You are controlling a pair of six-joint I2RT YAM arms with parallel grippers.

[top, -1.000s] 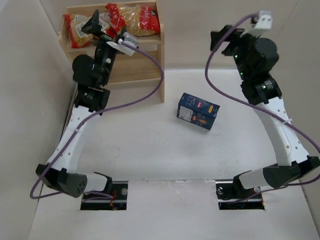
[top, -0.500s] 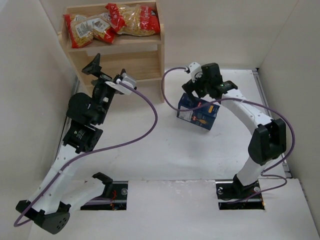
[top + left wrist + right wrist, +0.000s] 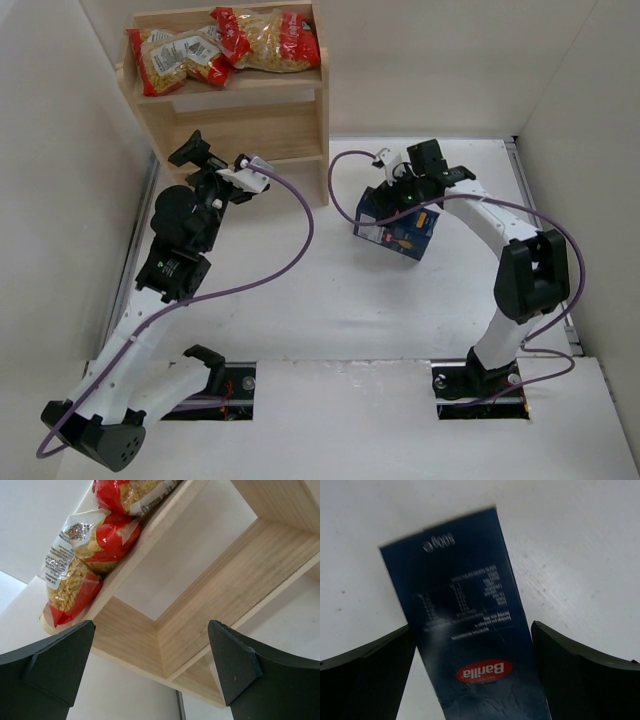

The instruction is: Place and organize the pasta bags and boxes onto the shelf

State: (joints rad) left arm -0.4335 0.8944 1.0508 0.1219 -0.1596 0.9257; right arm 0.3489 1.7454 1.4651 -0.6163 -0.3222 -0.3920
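Squareness decides this grasp. My right gripper (image 3: 471, 630) hangs with jaws wide either side of the dark blue rectangular cardboard box (image 3: 460, 580), which rests on the table (image 3: 300, 300), apart from the light wooden two-tier shelf (image 3: 250, 125). It sits skewed between my jaws, so I should twist to match its long sides before closing. My left gripper (image 3: 151, 625), wide and empty, faces the shelf, where the red and clear plastic pasta bags (image 3: 175, 60) lie on top.

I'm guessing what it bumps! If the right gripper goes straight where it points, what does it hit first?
Probably the pasta box: the right gripper points down at it, open fingers either side.
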